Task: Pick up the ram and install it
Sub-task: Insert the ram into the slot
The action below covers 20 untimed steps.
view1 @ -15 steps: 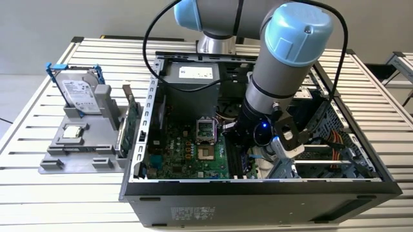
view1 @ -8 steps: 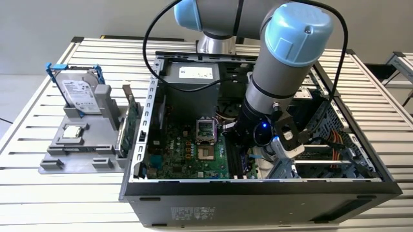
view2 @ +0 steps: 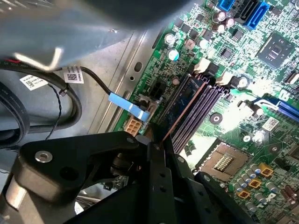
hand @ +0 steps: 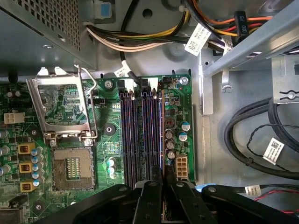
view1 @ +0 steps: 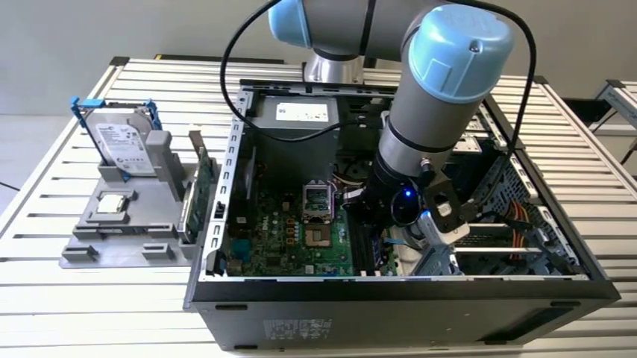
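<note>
In the first wrist view, four parallel slots (hand: 140, 135) are seen on the motherboard (hand: 103, 140). The ram (hand: 161, 135) is held edge-on in the outermost slot, its long axis along that slot, running straight out from the gripper (hand: 163, 186), whose fingers are pinched on its near end.

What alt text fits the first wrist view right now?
The tool holds the ram on edge in the outermost of the motherboard's memory slots, beside an open CPU socket. Bundled cables run along the case wall beyond the board.
</note>
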{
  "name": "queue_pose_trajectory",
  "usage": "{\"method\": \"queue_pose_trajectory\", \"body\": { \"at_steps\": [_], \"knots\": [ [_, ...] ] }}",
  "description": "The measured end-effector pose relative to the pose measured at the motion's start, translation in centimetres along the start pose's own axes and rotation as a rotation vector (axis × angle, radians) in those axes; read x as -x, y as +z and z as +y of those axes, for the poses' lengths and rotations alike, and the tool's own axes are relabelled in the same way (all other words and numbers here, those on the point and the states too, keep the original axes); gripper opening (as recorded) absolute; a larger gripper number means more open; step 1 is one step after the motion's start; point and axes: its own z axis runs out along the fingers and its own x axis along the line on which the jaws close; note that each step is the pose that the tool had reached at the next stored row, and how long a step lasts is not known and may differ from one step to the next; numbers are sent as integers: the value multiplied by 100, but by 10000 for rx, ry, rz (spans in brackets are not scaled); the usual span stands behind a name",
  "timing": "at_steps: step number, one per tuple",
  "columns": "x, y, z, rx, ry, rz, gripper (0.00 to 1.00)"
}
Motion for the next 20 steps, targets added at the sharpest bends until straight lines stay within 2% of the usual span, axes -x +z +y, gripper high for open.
{"method": "queue_pose_trajectory", "body": {
  "at_steps": [2,6,10,20],
  "knots": [
    [0,-10,-1,30,-5,3,0],
    [0,-77,-10,187,-6,34,0],
    [2,-83,-31,306,-48,43,0],
    [2,-82,-38,299,-345,59,0]
  ]
}}
